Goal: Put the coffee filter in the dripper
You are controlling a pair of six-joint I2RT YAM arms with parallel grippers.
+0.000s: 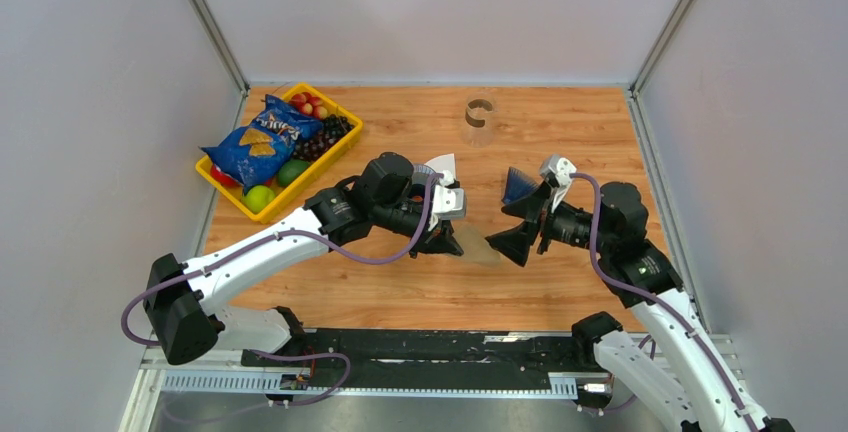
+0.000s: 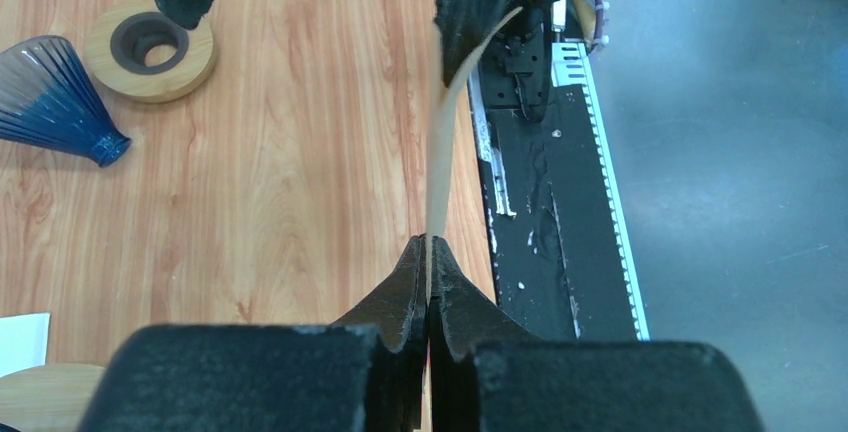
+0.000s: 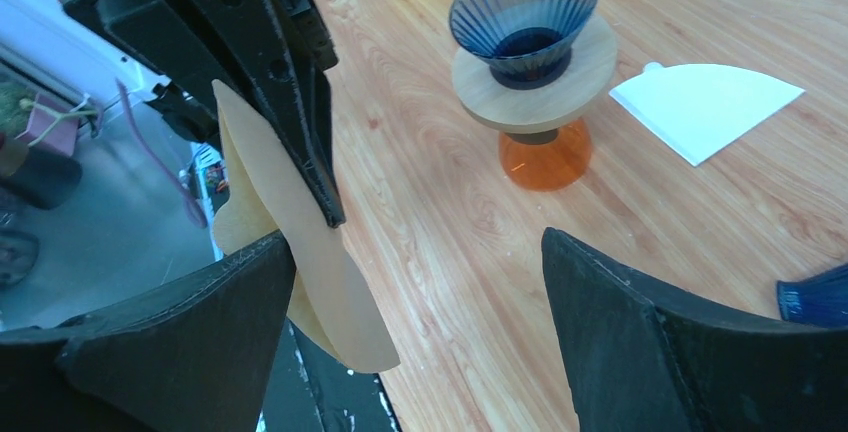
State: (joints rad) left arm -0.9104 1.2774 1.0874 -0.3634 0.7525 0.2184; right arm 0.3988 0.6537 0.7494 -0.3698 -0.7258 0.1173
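**Operator:** Currently, what is the task status?

**Technician:** Not complete. The brown paper coffee filter (image 1: 482, 251) is in the air between the two arms, above the front half of the wooden table (image 1: 580, 132). The left gripper (image 2: 428, 247) is clamped flat on one edge of it. The right gripper (image 3: 418, 242) stands wide, with one jaw between the filter's two layers and the other outside it. One finger touches the paper, but that side grips nothing.

**Operator:** What remains?

**Technician:** In my judgement, the whole placement. The blue ribbed glass dripper (image 3: 525, 12) stands upright on a round wooden collar (image 3: 580, 77) over an orange base (image 3: 545, 162), and its bowl holds no paper. The filter is well apart from it. The filter probably has to be opened further into a cone, carried across and seated.

**Operator:** What does each view add?

**Technician:**
- **Right wrist view:** It alone shows the inside of the dripper's bowl. It also shows a white folded paper filter (image 3: 705, 107) lying on the wood beside the stand. In the top view the left arm covers most of that dripper.
- **Left wrist view:** It shows the brown filter edge-on, pressed between the pads, with its far tip curving against a right finger. A second blue ribbed cone (image 2: 50, 92) lies on its side near a wooden ring (image 2: 150, 47).
- **Top view:** It alone gives the layout. The two grippers face each other at mid-table, and a yellow plastic tray (image 1: 318, 174) of snacks and fruit sits at the back left.
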